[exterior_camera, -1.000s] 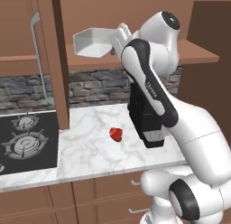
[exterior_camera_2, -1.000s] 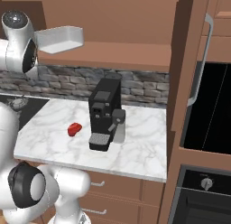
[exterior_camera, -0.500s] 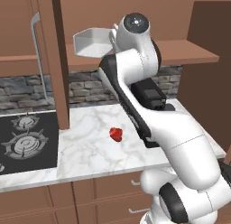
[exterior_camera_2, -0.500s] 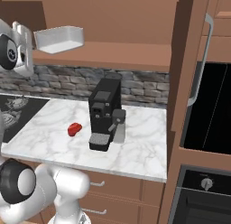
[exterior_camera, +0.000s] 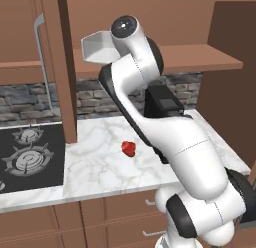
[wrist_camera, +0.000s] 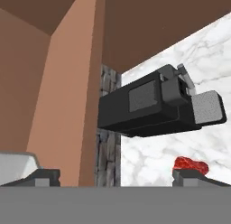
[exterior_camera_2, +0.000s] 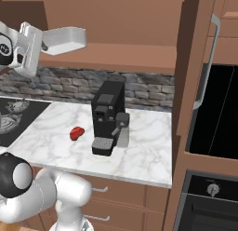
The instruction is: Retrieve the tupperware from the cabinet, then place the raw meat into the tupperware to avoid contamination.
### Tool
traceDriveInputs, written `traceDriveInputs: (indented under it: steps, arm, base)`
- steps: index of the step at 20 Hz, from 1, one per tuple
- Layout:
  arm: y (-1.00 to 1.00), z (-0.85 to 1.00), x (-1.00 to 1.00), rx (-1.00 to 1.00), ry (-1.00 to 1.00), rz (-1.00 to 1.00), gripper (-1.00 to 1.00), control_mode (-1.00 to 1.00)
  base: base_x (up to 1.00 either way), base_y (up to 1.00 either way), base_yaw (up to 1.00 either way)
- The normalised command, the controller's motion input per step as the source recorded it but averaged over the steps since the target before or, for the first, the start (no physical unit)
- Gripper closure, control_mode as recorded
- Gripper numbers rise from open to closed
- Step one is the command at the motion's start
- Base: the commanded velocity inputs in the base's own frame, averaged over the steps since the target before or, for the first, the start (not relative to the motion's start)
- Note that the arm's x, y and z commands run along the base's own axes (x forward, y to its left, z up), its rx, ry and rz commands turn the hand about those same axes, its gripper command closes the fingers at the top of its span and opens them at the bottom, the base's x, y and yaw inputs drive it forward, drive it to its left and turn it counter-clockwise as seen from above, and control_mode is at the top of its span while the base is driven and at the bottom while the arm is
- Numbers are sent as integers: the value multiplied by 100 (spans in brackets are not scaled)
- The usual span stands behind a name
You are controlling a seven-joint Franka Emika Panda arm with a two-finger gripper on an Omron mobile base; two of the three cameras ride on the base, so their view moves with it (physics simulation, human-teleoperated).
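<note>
The white tupperware [exterior_camera: 97, 47] [exterior_camera_2: 65, 39] rests at the left end of the cabinet's wooden shelf [exterior_camera: 200, 59] [exterior_camera_2: 130, 55]. My gripper [exterior_camera_2: 44, 46] [wrist_camera: 117, 178] is up at shelf height, just left of the tub in the right base view, jaws open with nothing between them. In the hand view a corner of the tupperware [wrist_camera: 16, 166] lies beside the left fingertip [wrist_camera: 43, 175], outside the gap. The raw meat [exterior_camera: 129, 148] [exterior_camera_2: 76, 132] [wrist_camera: 191, 164] lies on the marble counter [exterior_camera: 100, 167], left of the coffee machine.
A black coffee machine [exterior_camera: 162, 104] [exterior_camera_2: 108, 116] [wrist_camera: 153, 103] stands on the counter under the shelf. An open cabinet door [exterior_camera: 62, 67] with a silver handle [exterior_camera: 40, 47] hangs left of the tub. A stove [exterior_camera: 25, 152] lies left, an oven [exterior_camera_2: 218, 113] right.
The arm's upper part has swung left along the shelf, bringing the hand up beside the tub. The tub and the meat have stayed put. The jaws stay open.
</note>
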Motion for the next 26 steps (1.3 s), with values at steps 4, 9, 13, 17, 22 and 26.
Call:
traceDriveInputs:
  steps: [4,9,13,17,22,26]
  arm:
    - [-2,20,10,7,-1,-18,-100,-100]
    - [12,6,15,3,-3,-5,-100,-100]
    - [21,-2,15,-2,-2,3,-100,-100]
    - [5,0,32,6,-11,9,-100,-100]
    - [-7,0,27,7,-10,6,-100,-100]
    - [-1,0,28,2,-2,4,-100,-100]
  base:
    - [0,0,0]
    - [0,0,0]
    - [0,0,0]
    - [0,0,0]
    - [0,0,0]
    - [0,0,0]
